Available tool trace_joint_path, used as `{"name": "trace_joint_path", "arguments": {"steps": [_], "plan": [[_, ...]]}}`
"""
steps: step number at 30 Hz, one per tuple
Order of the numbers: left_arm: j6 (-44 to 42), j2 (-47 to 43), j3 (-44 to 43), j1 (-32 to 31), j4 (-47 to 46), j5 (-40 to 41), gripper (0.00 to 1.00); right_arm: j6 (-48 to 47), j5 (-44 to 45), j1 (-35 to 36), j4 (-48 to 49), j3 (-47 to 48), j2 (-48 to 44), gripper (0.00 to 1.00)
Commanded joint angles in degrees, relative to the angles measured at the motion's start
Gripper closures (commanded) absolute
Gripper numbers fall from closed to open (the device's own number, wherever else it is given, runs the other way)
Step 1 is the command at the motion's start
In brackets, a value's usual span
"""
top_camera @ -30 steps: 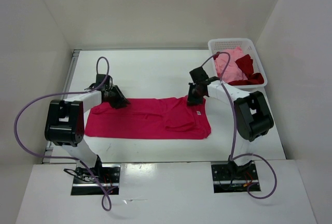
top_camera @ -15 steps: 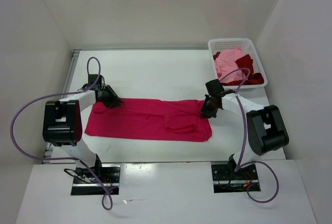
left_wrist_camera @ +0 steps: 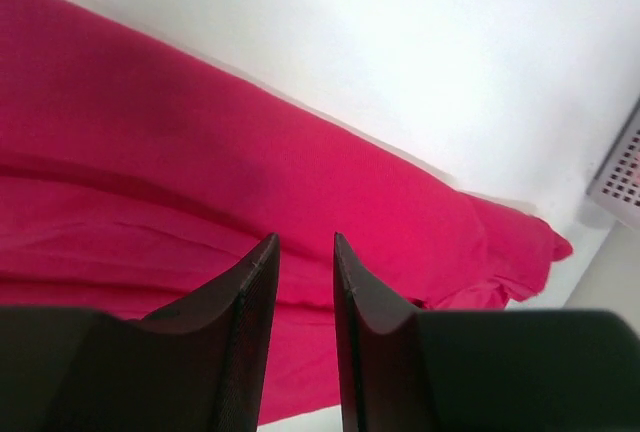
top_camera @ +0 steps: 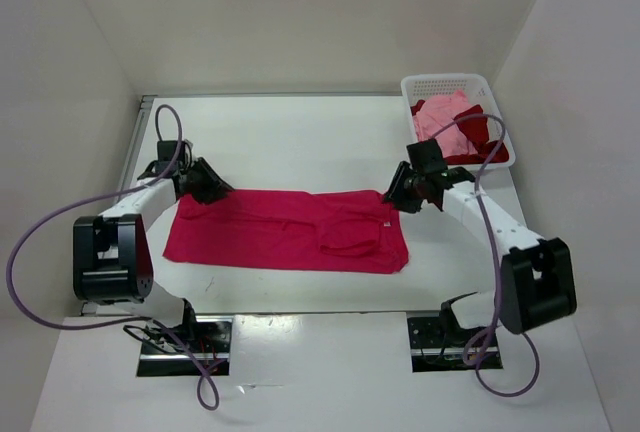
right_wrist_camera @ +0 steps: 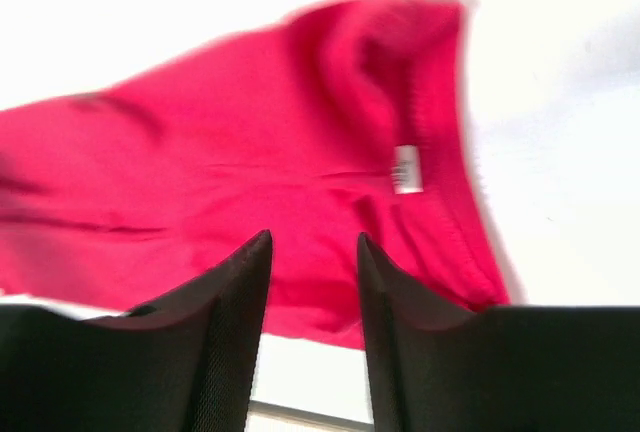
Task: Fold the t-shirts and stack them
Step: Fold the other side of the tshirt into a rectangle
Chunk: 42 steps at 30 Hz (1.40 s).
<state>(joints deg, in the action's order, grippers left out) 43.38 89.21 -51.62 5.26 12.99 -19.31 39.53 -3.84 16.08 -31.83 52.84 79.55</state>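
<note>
The right hand (top_camera: pixel 392 197) has just let go of the crimson-pink t-shirt (top_camera: pixel 285 232) and lifted, jaws apart and empty. The left hand (top_camera: pixel 220 194) hovers over the far-left corner, narrowly parted. The shirt lies partly folded mid-worktop (top_camera: pixel 300 142), apparently ready for further folding.

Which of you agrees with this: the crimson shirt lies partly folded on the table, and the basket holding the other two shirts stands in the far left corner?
One thing is wrong: the basket stands in the far right corner, as the top view shows. The rest holds: the crimson shirt lies partly folded on the table, and the pink shirt and dark red shirt are in the basket.
</note>
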Motion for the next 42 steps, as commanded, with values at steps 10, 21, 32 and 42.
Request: {"name": "trace_joint_path", "arguments": {"steps": [10,21,32,42], "plan": [[-2.41,-4.83,1.87,-4.02,1.24,-3.01,0.65,1.17,-0.92,28.1,1.07,3.58,4.19,0.83],[-2.42,-6.5,3.54,-4.03,1.77,-3.01,0.64,-0.77,5.07,33.4,3.01,13.25,19.58,0.53],[-1.89,-6.5,4.07,-4.03,0.72,-3.54,0.64,-1.3,8.49,33.93,0.11,15.1,23.81,0.78],[-1.36,-5.98,2.66,-4.03,0.72,-3.54,0.64,-2.53,2.44,35.87,-10.7,24.33,20.82,0.88]]}}
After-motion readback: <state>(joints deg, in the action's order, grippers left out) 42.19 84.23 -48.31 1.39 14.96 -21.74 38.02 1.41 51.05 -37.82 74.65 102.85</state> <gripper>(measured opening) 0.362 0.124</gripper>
